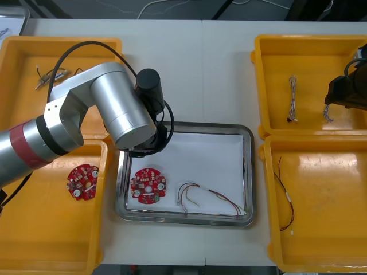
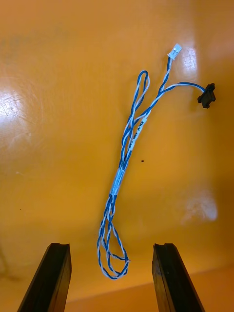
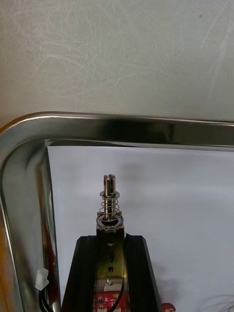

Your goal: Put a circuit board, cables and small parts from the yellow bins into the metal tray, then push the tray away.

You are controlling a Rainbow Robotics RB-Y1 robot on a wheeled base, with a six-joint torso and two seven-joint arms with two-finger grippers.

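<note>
I look steeply down on a light desk [image 1: 189,69], pale and finely scratched, with a faint seam running to its far edge; beyond that edge is dark floor with a loose pale cord [image 1: 155,7]. Two yellow bins sit at each side, and the metal tray [image 1: 247,172], white inside, lies between them. My left arm [image 1: 103,103] reaches in over the tray's far left corner. There the left gripper [image 3: 111,240] is closed narrowly on a small metal part [image 3: 110,202] with a spring on its stem, holding it upright above the white lining, just inside the tray's rounded rim. In the tray lie a circuit board [image 1: 148,186], round and red, and beside it a red and yellow cable [image 1: 207,197]. A second circuit board [image 1: 83,182] rests in the near left bin [image 1: 34,240], and small metal parts [image 1: 50,75] lie in the far left bin [image 1: 63,41]. The right gripper [image 2: 111,246] hangs over the far right bin [image 1: 309,39], fingers wide apart and holding nothing, with one end of a twisted blue and white cable [image 2: 127,151] lying on the bin floor between them. A thin cable [image 1: 285,197] lies in the near right bin [image 1: 321,252].
</note>
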